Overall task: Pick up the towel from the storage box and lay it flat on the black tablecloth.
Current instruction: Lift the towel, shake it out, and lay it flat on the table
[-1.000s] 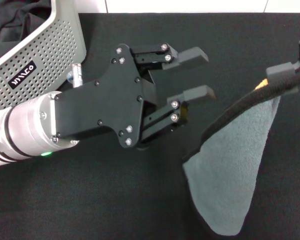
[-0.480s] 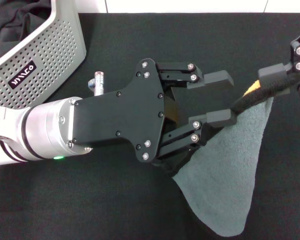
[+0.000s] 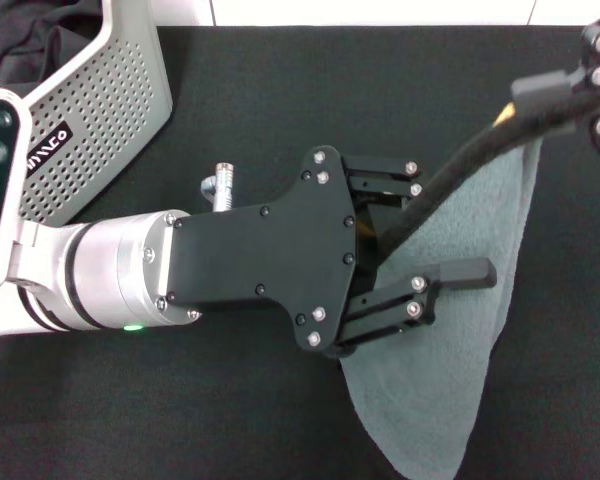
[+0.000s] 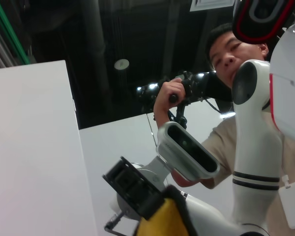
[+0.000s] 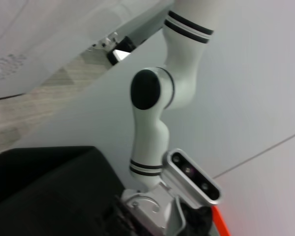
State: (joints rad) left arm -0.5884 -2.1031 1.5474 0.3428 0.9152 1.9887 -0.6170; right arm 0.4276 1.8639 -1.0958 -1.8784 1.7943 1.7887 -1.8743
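We are holding the towel (image 3: 460, 330) in the air over the black tablecloth (image 3: 280, 100), well clear of the storage box (image 3: 100, 110) at the far left. Our right gripper (image 3: 570, 90) is pinching its top corner at the far right, its fingers pressed on the black edging. Our left gripper (image 3: 430, 225) is reaching across from the left with its fingers spread on either side of the taut edge, not yet closed on it.

The risk, as we judge it, is that the left fingers close too low or too far off the edging and catch only loose pile, so the cloth slips when we are spreading it. Pulling the two corners apart unevenly could also leave it folded or twisted instead of flat.

The head view is giving us the grey-green face, both grippers and the box. The left wrist view is showing only a bit of the yellow reverse, and the right wrist view only arm links, with no towel.
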